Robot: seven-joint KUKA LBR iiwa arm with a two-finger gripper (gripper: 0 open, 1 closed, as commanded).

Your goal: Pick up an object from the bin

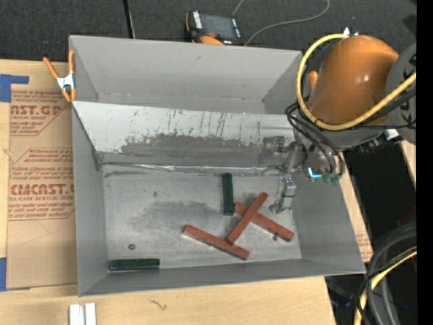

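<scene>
Reddish-brown flat sticks lie crossed just near-left of the end effector. Its open or closed state cannot be told.

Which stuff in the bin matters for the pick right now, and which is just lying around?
In play: tool; two crossed red-brown sticks beside it; grey bin.
Lying about: third red-brown stick; mid-bin dark green bar; near-left dark green bar.

Black-and-orange box lay beyond the far wall of the bin. One dark green bar lay in its front-left corner.
</scene>
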